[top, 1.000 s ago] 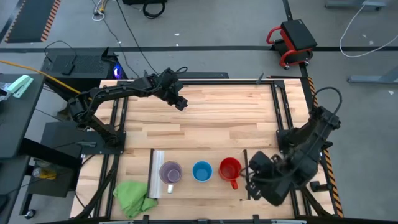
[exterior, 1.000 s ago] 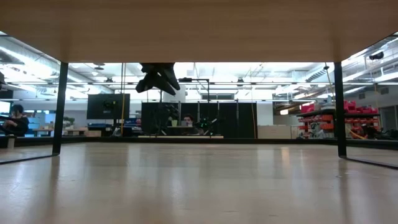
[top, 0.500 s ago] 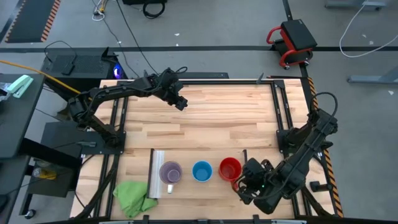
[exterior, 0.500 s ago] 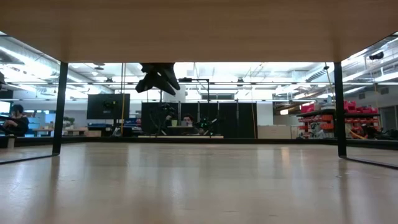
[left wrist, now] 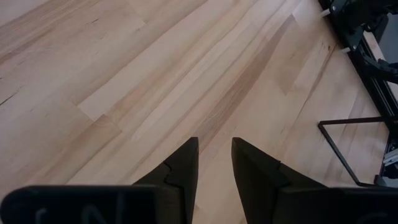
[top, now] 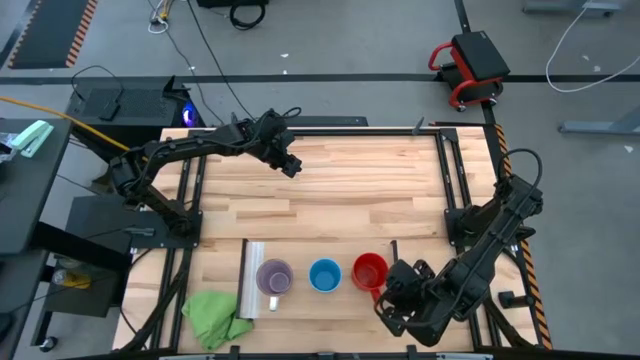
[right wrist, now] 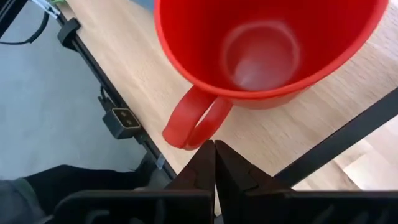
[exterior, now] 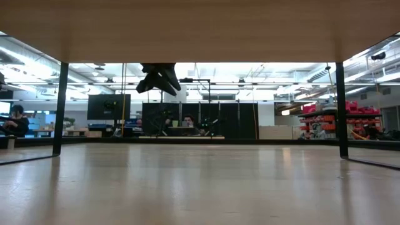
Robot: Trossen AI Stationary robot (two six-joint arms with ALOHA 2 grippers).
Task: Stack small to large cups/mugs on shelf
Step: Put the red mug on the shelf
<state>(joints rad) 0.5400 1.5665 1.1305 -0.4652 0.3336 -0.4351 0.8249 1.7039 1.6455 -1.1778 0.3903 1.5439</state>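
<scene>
Three mugs stand in a row on the light-wood shelf [top: 318, 303] at the table's near edge: purple [top: 274, 277], blue [top: 324, 275] and red [top: 369, 270]. The shelf lies flat, with a silvery strip [top: 253, 280] on its left end and a dark strip [top: 393, 262] on its right. My right gripper [top: 386, 290] is shut and sits at the red mug's right near side. In the right wrist view its tips [right wrist: 214, 148] point at the red mug's handle [right wrist: 194, 123]. My left gripper [top: 291, 166] hangs open over the far left of the table, above bare wood [left wrist: 214, 146]. My right gripper's shut fingertips [right wrist: 209, 152] stand right at the outer curve of the red mug's handle [right wrist: 186, 140], coming down at a slant from the table's right near side. I cannot tell whether they touch it. The mug stands upright on the shelf.
A green cloth [top: 215, 316] lies at the near left corner beside the shelf. Black frame rails [top: 455, 175] run along the table's left and right sides. The middle and far table [top: 360, 190] is bare wood. In the low view my left gripper [exterior: 159, 78] hangs above the tabletop.
My right gripper has moved toward the table's left and near edge, closing in on the red mug's handle. The mugs have stayed in place, and my left arm has kept still.
</scene>
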